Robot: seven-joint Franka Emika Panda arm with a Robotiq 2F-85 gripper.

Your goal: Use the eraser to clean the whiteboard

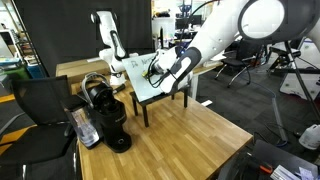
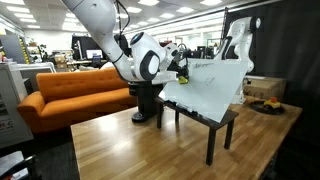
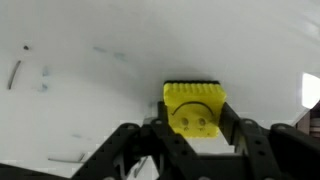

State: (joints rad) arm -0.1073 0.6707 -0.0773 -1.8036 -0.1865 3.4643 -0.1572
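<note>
Clamping eraser [image 3: 192, 100], tool [image 3: 196, 123] points at tilted whiteboard [image 2: 205, 92].

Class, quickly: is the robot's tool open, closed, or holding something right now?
The tool: closed on the yellow eraser, at the whiteboard.

The eraser [image 3: 195, 107] is a small bright yellow sponge-like block with a ribbed top edge and a faint smiley face pressed into its side, clamped between the two dark fingers of the gripper [image 3: 195, 122] and lying against the whiteboard's surface. The whiteboard [image 3: 100, 70] is a small white rectangular board with a few faint dark scribbles remaining on it. In both exterior views it sits tilted [image 1: 148, 86] [image 2: 205, 92] on a dark legged stand [image 2: 226, 119] toward the far edge of the wooden desk [image 1: 190, 140].
</note>
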